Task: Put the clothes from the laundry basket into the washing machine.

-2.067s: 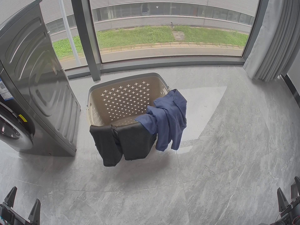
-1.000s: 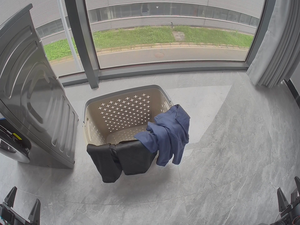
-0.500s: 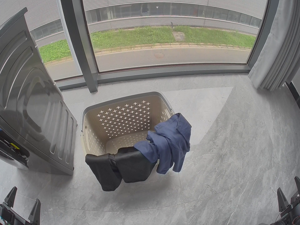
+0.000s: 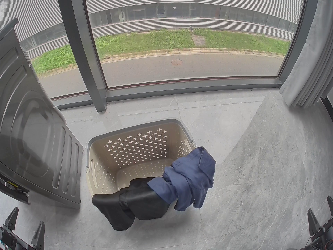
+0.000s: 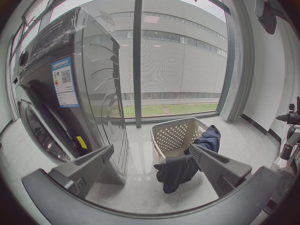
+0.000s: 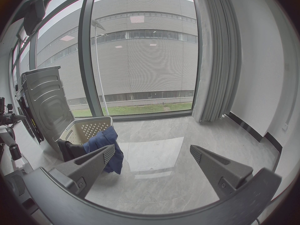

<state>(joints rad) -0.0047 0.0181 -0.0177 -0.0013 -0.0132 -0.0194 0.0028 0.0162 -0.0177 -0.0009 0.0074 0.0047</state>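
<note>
A beige laundry basket (image 4: 104, 153) (image 5: 170, 135) (image 6: 84, 130) stands on the grey floor in front of me. Over its near rim hang a black garment (image 4: 135, 202) (image 5: 176, 172) (image 6: 70, 149) and a blue garment (image 4: 189, 179) (image 5: 209, 139) (image 6: 104, 141). The grey washing machine (image 4: 31, 139) (image 5: 78, 97) (image 6: 47, 100) stands to the left of the basket, its round door (image 5: 43, 132) facing my left arm. My left gripper (image 4: 25, 224) (image 5: 151, 150) is open at the lower left. Low at the right my right gripper (image 4: 321, 214) (image 6: 150, 152) is open too. Both are empty and well short of the basket.
A large window with a dark frame post (image 4: 81, 49) runs behind the basket. A pale curtain (image 4: 312, 63) (image 6: 215, 63) hangs at the right. Open floor (image 4: 270, 150) lies to the right of the basket.
The whole head view has shifted: the basket and washing machine now sit lower and nearer in the picture, so the camera has moved toward them. The grippers keep their places in the frame.
</note>
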